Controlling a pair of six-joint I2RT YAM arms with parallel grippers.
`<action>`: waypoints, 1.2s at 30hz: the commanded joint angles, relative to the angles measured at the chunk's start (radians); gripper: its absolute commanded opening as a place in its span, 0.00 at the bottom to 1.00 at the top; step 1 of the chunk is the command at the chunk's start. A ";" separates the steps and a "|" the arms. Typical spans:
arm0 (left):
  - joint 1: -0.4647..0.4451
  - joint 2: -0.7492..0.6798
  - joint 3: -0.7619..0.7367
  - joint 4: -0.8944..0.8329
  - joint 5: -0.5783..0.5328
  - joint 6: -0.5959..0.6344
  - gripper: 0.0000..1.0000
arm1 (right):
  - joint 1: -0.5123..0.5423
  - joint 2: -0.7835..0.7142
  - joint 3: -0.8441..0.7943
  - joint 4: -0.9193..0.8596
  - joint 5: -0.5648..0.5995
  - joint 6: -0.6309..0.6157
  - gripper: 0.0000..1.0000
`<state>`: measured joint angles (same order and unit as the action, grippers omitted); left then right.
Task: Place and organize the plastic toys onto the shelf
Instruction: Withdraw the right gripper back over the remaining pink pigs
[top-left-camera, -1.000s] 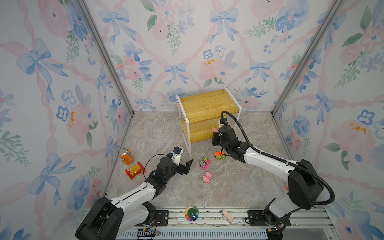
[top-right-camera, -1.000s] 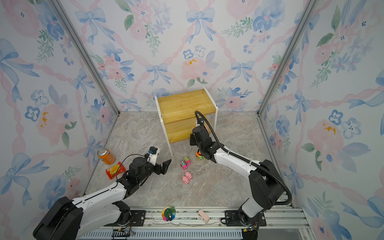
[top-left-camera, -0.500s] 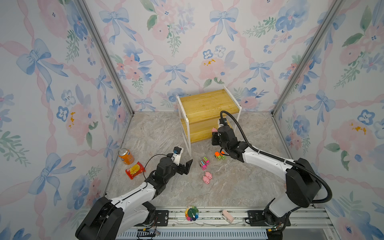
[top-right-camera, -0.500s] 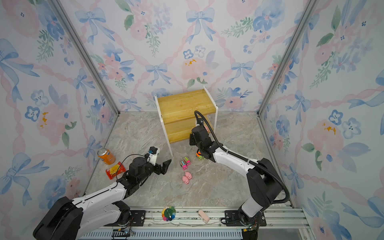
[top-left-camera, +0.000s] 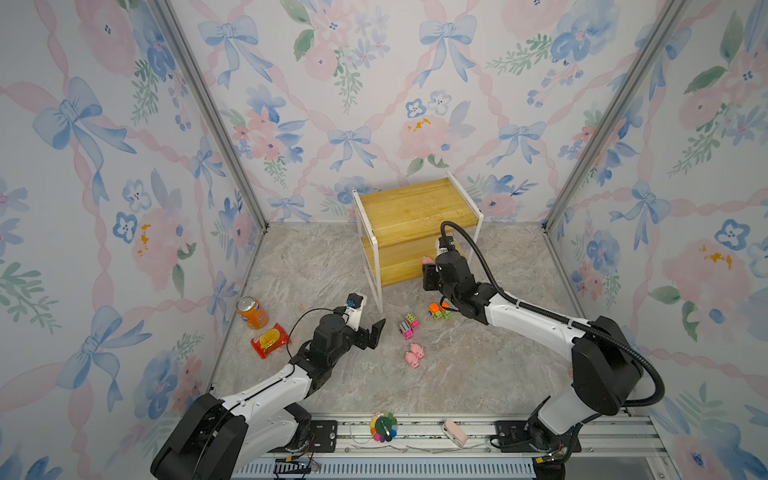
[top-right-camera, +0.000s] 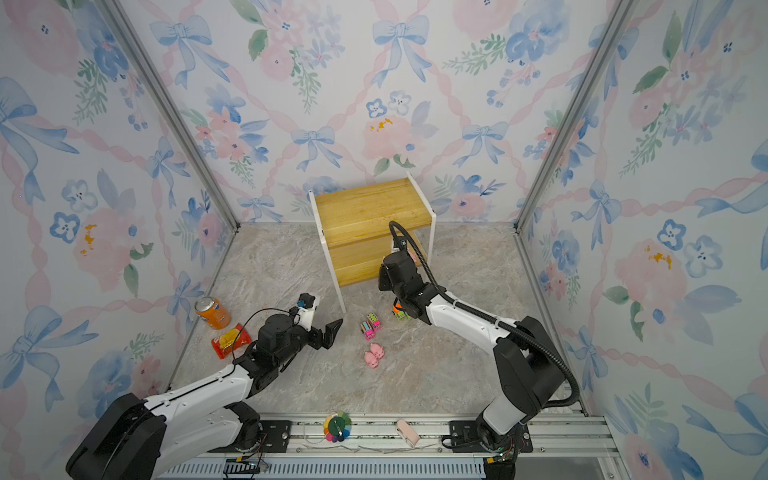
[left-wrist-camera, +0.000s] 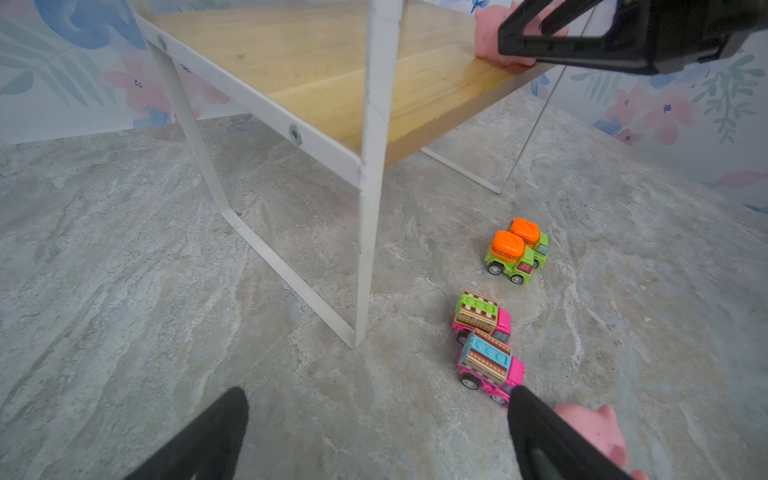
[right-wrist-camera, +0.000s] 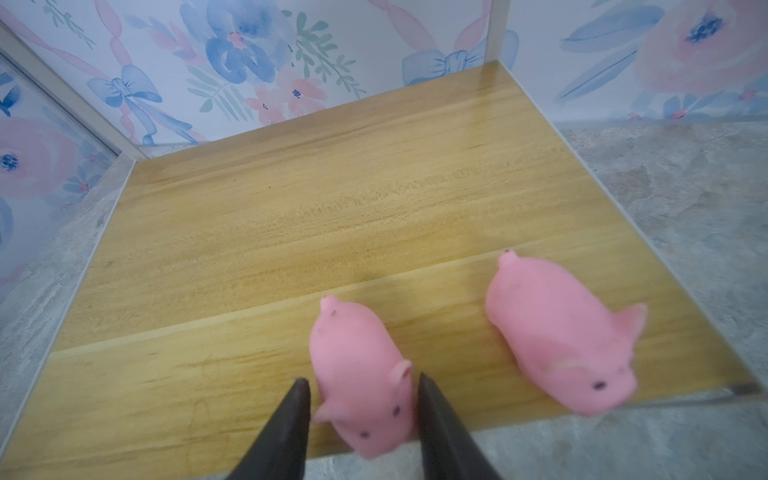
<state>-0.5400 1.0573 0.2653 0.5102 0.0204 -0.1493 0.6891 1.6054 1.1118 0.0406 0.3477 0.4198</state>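
Shelf (top-left-camera: 415, 208): stood at the bench's far edge. Lower board, front right corner: two pink pigs side by side, the corner pig (right-wrist-camera: 561, 332) standing free and the inner pig (right-wrist-camera: 357, 345) with its head over the front edge. Your right gripper (right-wrist-camera: 363, 378) straddled that head, jaws parted a little and clamping nothing. Your left gripper (left-wrist-camera: 378, 392) hung wide open and empty over the bench by the shelf's front left leg. Bench, middle: green trucks (top-left-camera: 439, 311), pink trucks (top-left-camera: 409, 325) and floor pigs (top-left-camera: 415, 355), each a touching pair. Bench, left edge: soda can (top-left-camera: 251, 311), snack packet (top-left-camera: 269, 340).
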 joint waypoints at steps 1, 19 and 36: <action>0.007 -0.007 -0.009 0.020 0.005 0.017 0.98 | -0.002 -0.039 -0.021 -0.028 -0.007 0.006 0.48; 0.008 0.005 -0.008 0.021 0.006 0.019 0.98 | -0.002 -0.324 -0.138 -0.385 -0.378 -0.214 0.65; 0.007 0.029 -0.004 0.020 0.002 0.017 0.98 | 0.141 -0.380 -0.612 0.029 -0.398 -0.163 0.58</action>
<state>-0.5400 1.0786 0.2653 0.5114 0.0200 -0.1493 0.7994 1.1992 0.5198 -0.0490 -0.0872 0.2321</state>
